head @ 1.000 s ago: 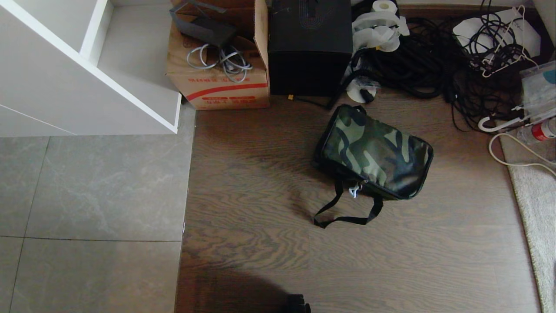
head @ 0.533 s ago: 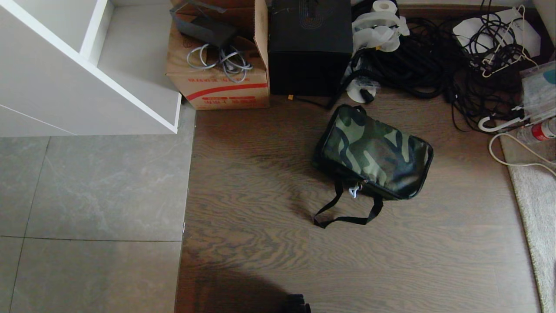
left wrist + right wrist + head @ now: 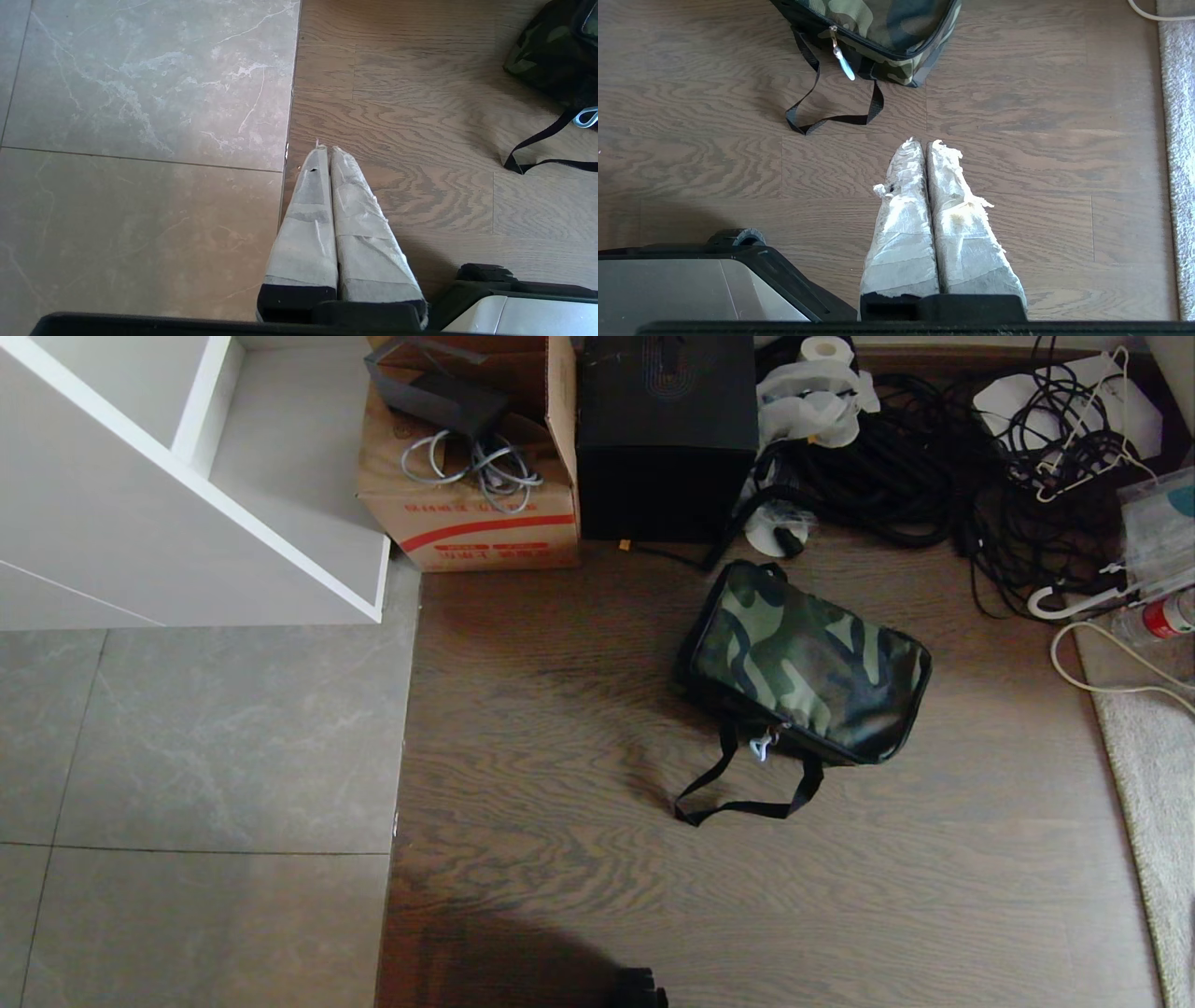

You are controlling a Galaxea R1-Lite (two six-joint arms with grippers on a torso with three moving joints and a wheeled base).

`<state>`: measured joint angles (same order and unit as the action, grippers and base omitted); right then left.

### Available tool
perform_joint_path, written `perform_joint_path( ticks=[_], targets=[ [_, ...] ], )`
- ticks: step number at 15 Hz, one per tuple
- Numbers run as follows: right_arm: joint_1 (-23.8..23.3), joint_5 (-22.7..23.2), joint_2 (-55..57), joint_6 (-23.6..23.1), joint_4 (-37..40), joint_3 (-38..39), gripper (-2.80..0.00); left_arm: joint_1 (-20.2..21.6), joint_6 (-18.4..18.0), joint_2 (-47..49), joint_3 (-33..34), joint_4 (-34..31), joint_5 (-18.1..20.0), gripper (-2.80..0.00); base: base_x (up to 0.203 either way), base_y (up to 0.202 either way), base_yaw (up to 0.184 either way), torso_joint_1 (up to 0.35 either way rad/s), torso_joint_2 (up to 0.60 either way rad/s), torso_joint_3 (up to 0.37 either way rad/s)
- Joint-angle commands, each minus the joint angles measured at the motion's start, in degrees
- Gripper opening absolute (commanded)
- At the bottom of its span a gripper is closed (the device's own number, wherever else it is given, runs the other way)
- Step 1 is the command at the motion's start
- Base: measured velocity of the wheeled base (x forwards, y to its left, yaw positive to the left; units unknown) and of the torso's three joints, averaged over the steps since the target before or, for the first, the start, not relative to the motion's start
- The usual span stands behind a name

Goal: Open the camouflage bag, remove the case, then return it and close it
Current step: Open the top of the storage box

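Nothing has shifted in the last second: the floor scene sits as it did, and both my arms hang parked, so the task has not begun. The camouflage bag (image 3: 805, 663) lies zipped on the wooden floor (image 3: 560, 803), just before the tall black box (image 3: 665, 434), its strap (image 3: 742, 793) trailing toward me. The case is not visible; I judge it is inside. My left gripper (image 3: 326, 150) is pressed together over the floor's seam, holding nothing. My right gripper (image 3: 923, 143) is likewise pressed together and empty, near the strap. The zipper pull (image 3: 843, 60) is my first target.
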<state>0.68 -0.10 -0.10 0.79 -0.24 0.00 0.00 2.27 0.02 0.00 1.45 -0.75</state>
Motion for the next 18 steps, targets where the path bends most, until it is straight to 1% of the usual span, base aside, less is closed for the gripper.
perform_joint_path(
  ticks=[1, 12, 14, 15, 16, 18],
  targets=[
    [0.0, 0.0, 0.2, 0.0, 0.0, 0.0, -2.80, 0.0, 0.0, 0.0, 0.5, 0.0, 0.0, -2.80, 0.000, 0.000, 0.000, 0.000, 0.00, 0.000],
    [-0.1, 0.1, 0.2, -0.8, -0.2, 0.0, -2.80, 0.0, 0.0, 0.1, 0.5, 0.0, 0.0, -2.80, 0.000, 0.000, 0.000, 0.000, 0.00, 0.000],
    [0.0, 0.0, 0.2, -0.1, 0.9, -0.9, -2.80, 0.0, 0.0, 0.1, 0.5, 0.0, 0.0, -2.80, 0.000, 0.000, 0.000, 0.000, 0.00, 0.000],
    [0.0, 0.0, 0.3, -0.1, 2.2, -3.5, -2.80, 0.0, 0.0, 0.0, 0.5, 0.0, 0.0, -2.80, 0.000, 0.000, 0.000, 0.000, 0.00, 0.000],
    [0.0, 0.2, 0.7, 0.0, 5.4, -7.4, -2.80, 0.1, 0.0, 0.0, 0.5, 0.0, 0.0, -2.80, 0.000, 0.000, 0.000, 0.000, 0.00, 0.000],
    [0.0, 1.4, 3.5, 0.9, 17.3, -18.4, -2.80, 0.0, 0.0, 0.0, 0.5, 0.0, 0.0, -2.80, 0.000, 0.000, 0.000, 0.000, 0.00, 0.000]
  ],
)
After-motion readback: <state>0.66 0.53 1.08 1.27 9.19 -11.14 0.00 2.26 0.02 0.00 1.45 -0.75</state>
